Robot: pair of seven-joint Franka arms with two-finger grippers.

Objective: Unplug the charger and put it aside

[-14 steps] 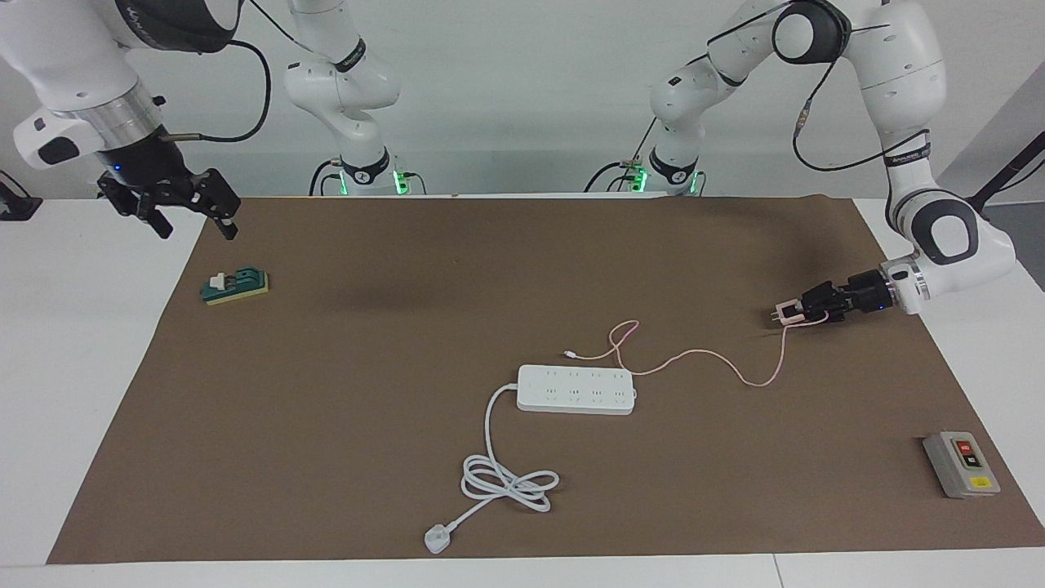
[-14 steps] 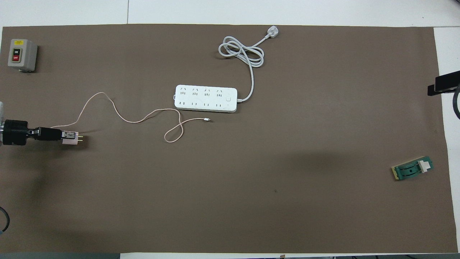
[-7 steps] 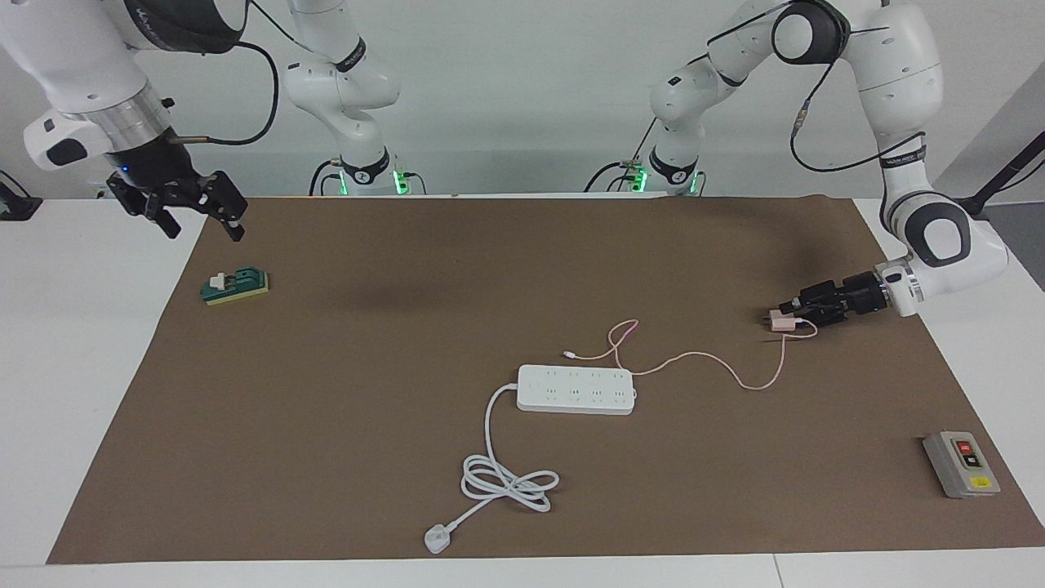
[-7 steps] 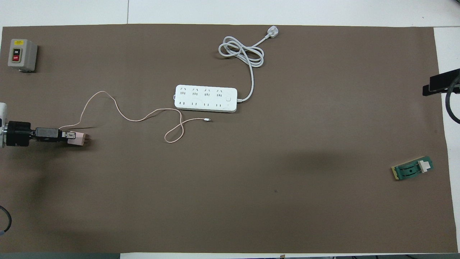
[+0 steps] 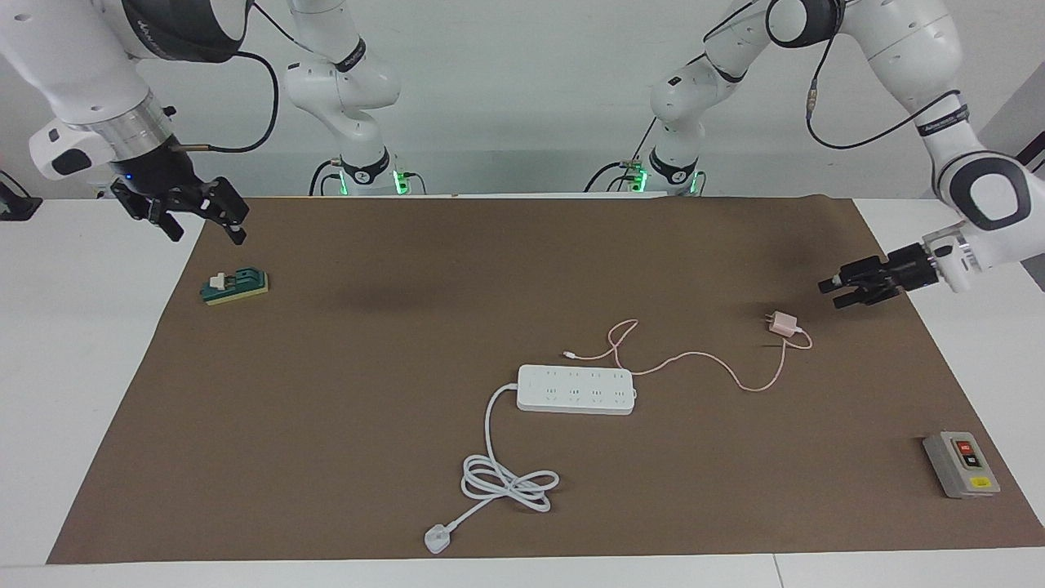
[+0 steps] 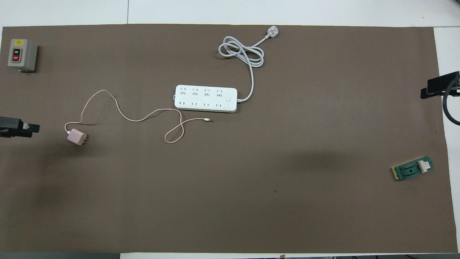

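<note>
The pale-pink charger [image 5: 784,323] [image 6: 76,136] lies free on the brown mat [image 5: 367,425], toward the left arm's end of the table, prongs clear of any socket. Its thin pink cable [image 5: 710,359] [image 6: 125,117] snakes across to a loose end beside the white power strip [image 5: 576,389] [image 6: 206,98]. My left gripper [image 5: 833,294] [image 6: 36,128] hangs open and empty over the mat's edge, a short way off the charger. Over the mat's edge at the right arm's end, my right gripper [image 5: 204,227] [image 6: 426,91] waits open above the table, holding nothing.
The strip's thick white cord [image 5: 506,482] coils farther from the robots and ends in a white plug [image 5: 437,539]. A grey switch box [image 5: 961,464] [image 6: 21,54] stands at the left arm's end. A green knife switch [image 5: 235,286] [image 6: 413,169] lies near the right gripper.
My left gripper opened, let the charger down onto the mat, then rose and drew back toward the table's edge. The right gripper shifted slightly.
</note>
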